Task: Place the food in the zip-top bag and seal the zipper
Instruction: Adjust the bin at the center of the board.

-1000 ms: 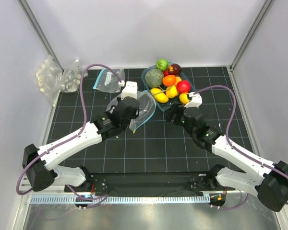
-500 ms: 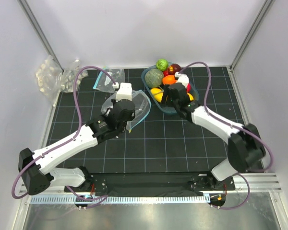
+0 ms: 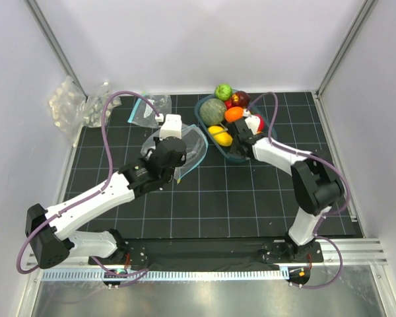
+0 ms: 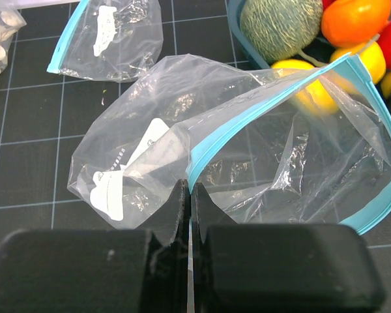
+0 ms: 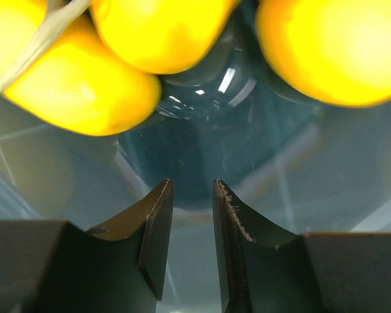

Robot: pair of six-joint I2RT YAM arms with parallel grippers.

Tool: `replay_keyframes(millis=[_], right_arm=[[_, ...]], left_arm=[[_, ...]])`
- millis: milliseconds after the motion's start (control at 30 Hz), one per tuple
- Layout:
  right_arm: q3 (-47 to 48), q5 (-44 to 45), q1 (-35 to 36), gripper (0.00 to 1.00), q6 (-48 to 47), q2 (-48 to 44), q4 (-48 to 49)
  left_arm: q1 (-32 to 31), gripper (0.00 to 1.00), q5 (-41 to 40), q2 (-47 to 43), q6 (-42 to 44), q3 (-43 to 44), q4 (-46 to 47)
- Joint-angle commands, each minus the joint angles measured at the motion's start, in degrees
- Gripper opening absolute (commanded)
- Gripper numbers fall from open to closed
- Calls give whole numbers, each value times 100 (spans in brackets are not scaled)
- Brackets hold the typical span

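My left fingers [image 4: 182,195] are staying clenched on the teal zipper [image 4: 260,107] of the crinkled, clear zip-top bag [image 4: 280,163], which is lying gaping on the desk [image 3: 237,198], just left of the bowl [image 3: 234,158]. My right fingers [image 5: 164,202] are narrowing, a slim gap still between them and nothing gripped, now down inside the glossy teal bowl below smooth yellow lemons [image 5: 78,85]. A second ago that arm was outside the bowl. The desk is wearing a black gridded mat, with plain white walls [image 3: 204,39] around it.

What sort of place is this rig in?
Likely a lab test cell: plain white panel walls on metal framing, a black gridded mat, toy fruit in a teal bowl.
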Motion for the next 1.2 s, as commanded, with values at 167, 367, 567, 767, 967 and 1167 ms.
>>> replay_keyframes(millis=[167,367,567,767,967,1167], right_arm=[[-710,1656,3,41,1451,-1493,-961],[-508,1595,-190,46,1601,-1125,-1355],[-227,1954,-261,52,1943,-852,-1883],[-525,1790,-620,73,2200,-904,-1710],[-375,2043,-788,72,2340,-842,-2131],[-788,1711,-1183,67,2385,-1167,-1737]], left_arm=[[21,0,-159,-1,-55,17,156],[21,0,-220,34,-19,17,139],[21,0,-229,51,-19,17,139],[21,0,-247,16,-19,8,139],[21,0,-264,16,-19,-9,130],[21,0,-247,16,-37,8,130]])
